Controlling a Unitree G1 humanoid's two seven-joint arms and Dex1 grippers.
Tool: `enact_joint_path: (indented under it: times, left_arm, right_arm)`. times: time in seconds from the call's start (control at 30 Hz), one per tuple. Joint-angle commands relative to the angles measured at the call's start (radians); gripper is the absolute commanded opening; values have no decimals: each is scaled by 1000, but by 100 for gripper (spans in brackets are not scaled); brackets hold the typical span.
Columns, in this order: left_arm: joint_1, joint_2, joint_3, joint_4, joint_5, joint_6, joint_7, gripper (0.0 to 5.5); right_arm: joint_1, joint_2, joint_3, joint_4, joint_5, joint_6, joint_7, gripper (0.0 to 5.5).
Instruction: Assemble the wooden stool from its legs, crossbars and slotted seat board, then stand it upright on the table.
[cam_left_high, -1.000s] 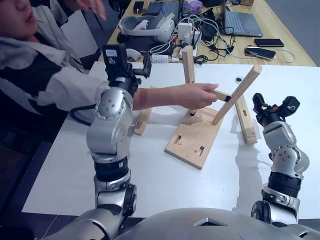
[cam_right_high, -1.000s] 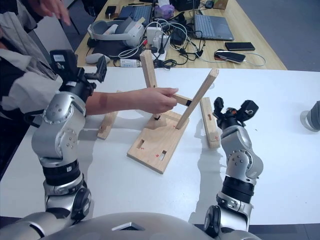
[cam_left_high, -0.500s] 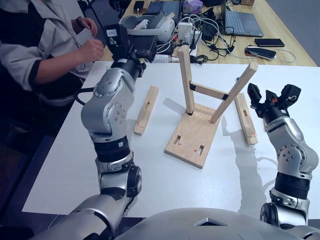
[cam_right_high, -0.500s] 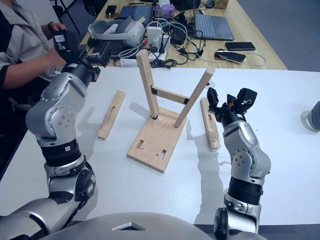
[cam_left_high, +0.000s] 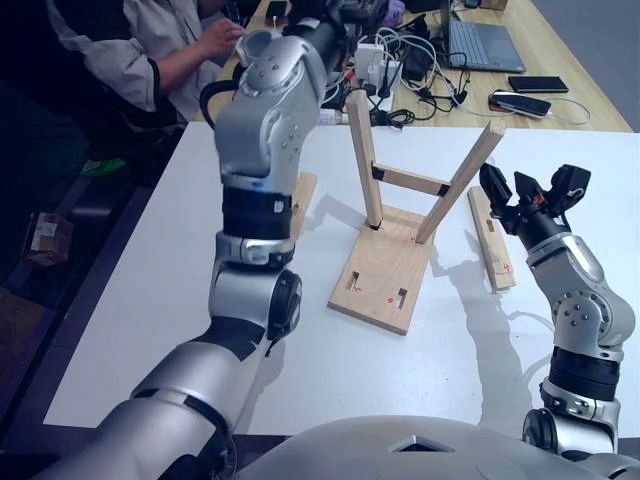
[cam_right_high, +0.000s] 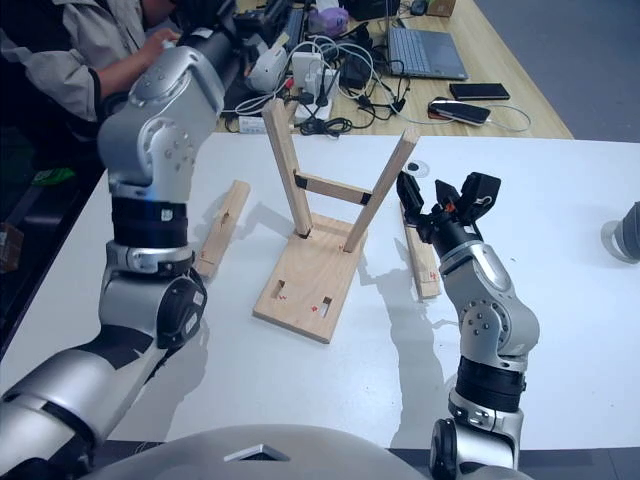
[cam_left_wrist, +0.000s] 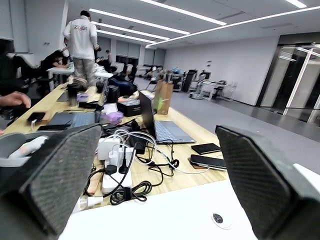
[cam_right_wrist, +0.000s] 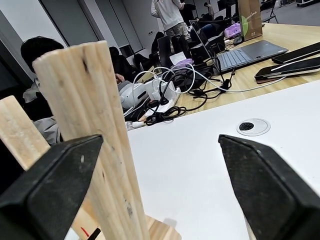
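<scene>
The slotted seat board (cam_left_high: 385, 275) lies flat mid-table. Two legs (cam_left_high: 365, 160) (cam_left_high: 458, 185) stand in its far slots, leaning apart, joined by a crossbar (cam_left_high: 410, 181). One loose leg (cam_left_high: 492, 240) lies to the right of the board; another (cam_right_high: 222, 228) lies to its left, partly behind my left arm. My right gripper (cam_left_high: 530, 190) is open just right of the right-hand standing leg (cam_right_wrist: 95, 130), above the loose leg. My left gripper (cam_left_wrist: 160, 165) is open, held high over the table's far edge with nothing between its fingers.
Behind the white table stands a wooden desk with cables (cam_left_high: 400, 60), a laptop (cam_left_high: 480, 40), phones (cam_left_high: 520, 103) and a headset. A person sits at the back left. A cable grommet (cam_right_wrist: 254, 126) is set in the table, and a grey object (cam_right_high: 625, 235) sits at its right edge.
The person's hand let go of the crossbar and pulled back. My left arm swung up and toward the far edge. My right gripper shifted a little left toward the right-hand leg.
</scene>
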Motion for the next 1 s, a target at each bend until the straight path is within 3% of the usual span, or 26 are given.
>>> enact_joint_path:
  times: [0.03,0.13,0.27,0.5,0.83,1.0]
  left_arm:
    - [-234,35,7,355,45,-218,-45,423]
    - [-324,69,37,540,58,-310,-23,423]
    - [-299,101,64,632,68,-343,29,423]
    - [-129,12,6,759,68,34,-86,423]
    - [-236,98,82,345,14,140,-23,423]
    - [-289,73,139,195,-71,162,-11,423]
  right_arm:
    - [-18,16,38,-11,-18,-6,8,432]
    - [-26,23,53,-13,-23,-4,12,432]
    - [-26,22,57,-11,-32,-6,14,432]
    - [-19,11,52,-7,-38,4,19,432]
    - [-24,12,54,-1,-52,5,17,432]
    - [-26,14,50,-6,-53,5,18,432]
